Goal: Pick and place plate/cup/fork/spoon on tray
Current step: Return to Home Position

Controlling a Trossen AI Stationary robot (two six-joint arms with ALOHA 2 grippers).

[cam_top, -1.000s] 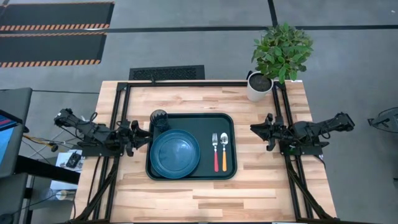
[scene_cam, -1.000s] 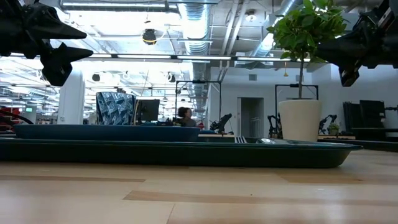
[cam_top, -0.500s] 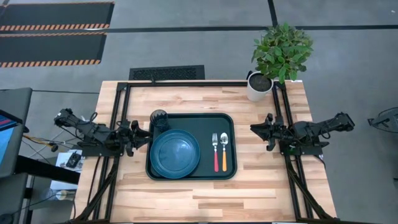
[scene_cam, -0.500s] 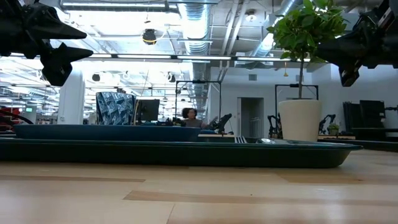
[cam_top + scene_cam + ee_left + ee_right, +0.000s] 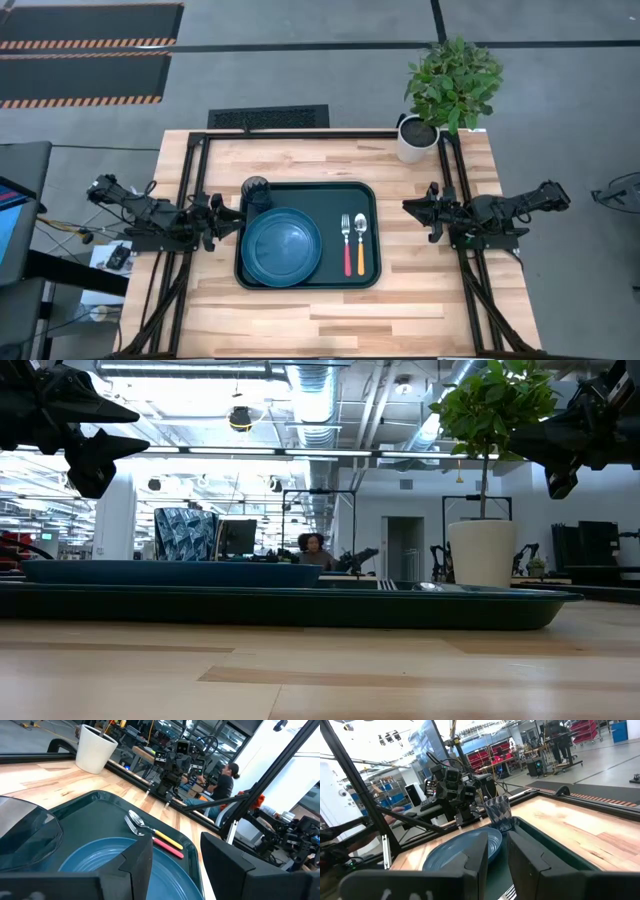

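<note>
The dark green tray (image 5: pixel 370 205) lies in the middle of the table. The blue plate (image 5: pixel 282 246) rests flat on its left half. The dark grey cup (image 5: pixel 256 191) stands upright in the tray's far left corner, beside the plate. The red-handled fork (image 5: pixel 347 243) and the orange-handled spoon (image 5: pixel 361 243) lie side by side on the tray's right part, with their metal ends toward the far edge. My left gripper (image 5: pixel 236 219) hovers open and empty at the tray's left edge. My right gripper (image 5: pixel 408 207) hovers right of the tray, empty, with its fingers a narrow gap apart.
A white pot with a green plant (image 5: pixel 418 138) stands at the table's far right corner. Black frame rails (image 5: pixel 300 134) run along the far edge and both sides. Bare wood lies in front of the tray (image 5: pixel 320 315). A person (image 5: pixel 312 548) sits in the room behind.
</note>
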